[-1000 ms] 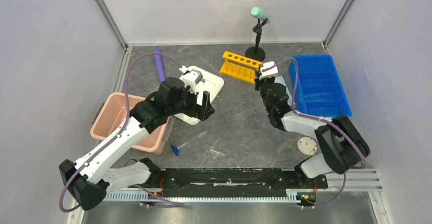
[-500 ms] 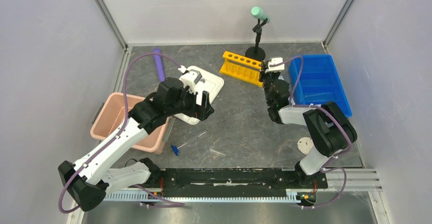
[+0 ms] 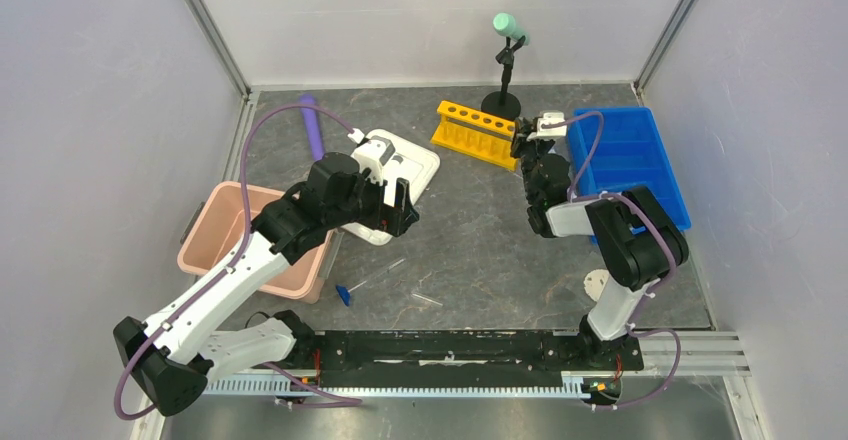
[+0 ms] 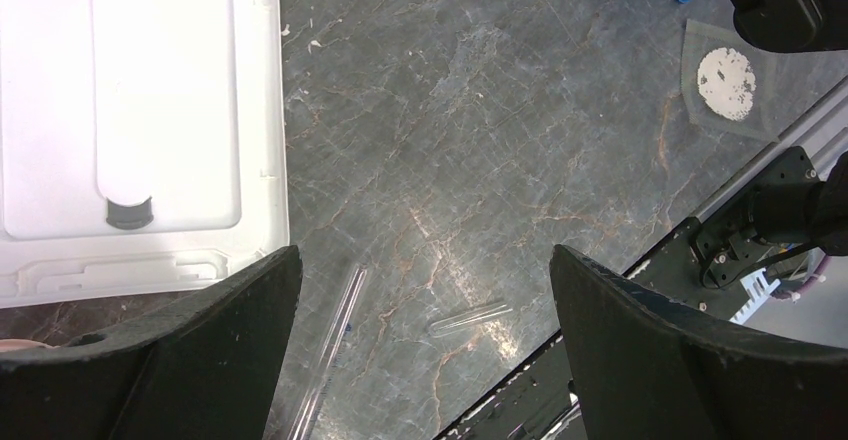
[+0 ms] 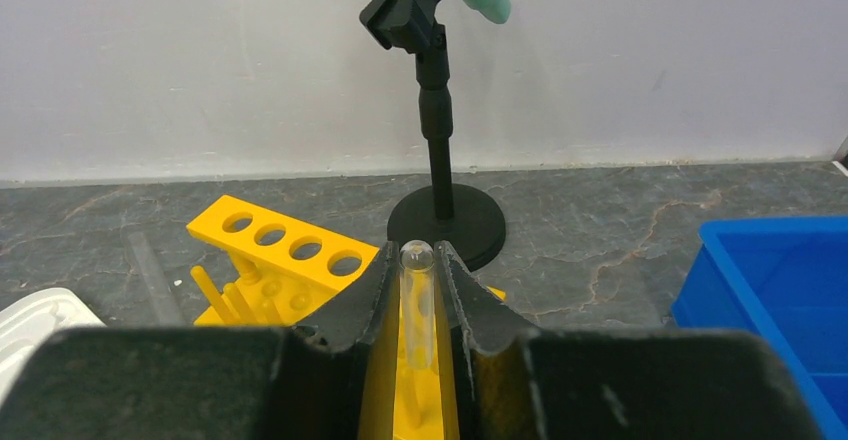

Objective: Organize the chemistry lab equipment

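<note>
My right gripper (image 5: 416,258) is shut on a clear test tube (image 5: 417,295), held upright with its rounded end up, just in front of the yellow rack (image 5: 290,245). Seen from above, this gripper (image 3: 527,146) hovers at the right end of the rack (image 3: 474,130). My left gripper (image 4: 423,255) is open above the table, beside a white tray (image 4: 140,110). Below it lie a short clear tube (image 4: 468,318) and a long clear tube (image 4: 330,350). The long one has a blue cap (image 3: 344,294). A square clear sheet with a white disc (image 3: 597,282) lies near the right arm's base.
A pink bin (image 3: 197,240) sits at the left under the left arm. A blue bin (image 3: 611,115) stands at the right, close to the right gripper. A black stand with a mint-green top (image 3: 505,70) is behind the rack. A purple cylinder (image 3: 312,125) lies at the back left.
The right gripper has moved back and slightly right with the tube, to the rack's right end, and its arm has folded in. The left arm has not moved.
</note>
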### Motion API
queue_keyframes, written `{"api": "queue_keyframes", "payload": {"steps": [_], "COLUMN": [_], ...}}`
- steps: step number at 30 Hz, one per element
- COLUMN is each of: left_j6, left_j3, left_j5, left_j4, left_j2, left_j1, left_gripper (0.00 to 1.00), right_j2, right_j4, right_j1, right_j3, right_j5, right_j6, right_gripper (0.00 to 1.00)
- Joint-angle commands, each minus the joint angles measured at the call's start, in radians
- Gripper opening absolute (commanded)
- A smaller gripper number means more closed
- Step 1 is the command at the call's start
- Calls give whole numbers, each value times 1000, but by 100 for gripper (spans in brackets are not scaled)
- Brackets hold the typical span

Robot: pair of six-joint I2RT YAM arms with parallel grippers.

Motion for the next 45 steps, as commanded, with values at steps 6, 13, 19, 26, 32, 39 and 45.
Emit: {"api": "queue_keyframes", "payload": {"steps": [6,13,19,26,32,39,45], "left_j6": [49,54,56,61,61,62,62], "left_j3": [-4,1,0,-1,-1,0,2], "left_j5": [-26,-36,-50,-70,-73,-76,-75], "left_j4": [16,9,7,4,4,4,5], "left_j2": [-22,-17,-17,-27,-19,-13,-12], "left_j1": [0,-2,-1,0,0,-1,-1], "left_gripper": [100,100,100,100,100,100,100], "right_j2": [59,87,105,123,128,133,134], "right_j4": [85,75,60,42,19,3,-17], "right_j1": [-19,-22,-23,-23,-23,-23,-23], "right_j3": [52,74,88,90,89,94,94], "right_j5": [-39,-45,-48,-51,-43,-40,-52], "right_j6": [68,73,76,88,68,46,42], "right_gripper": [22,23,22,22,23,23,23]}}
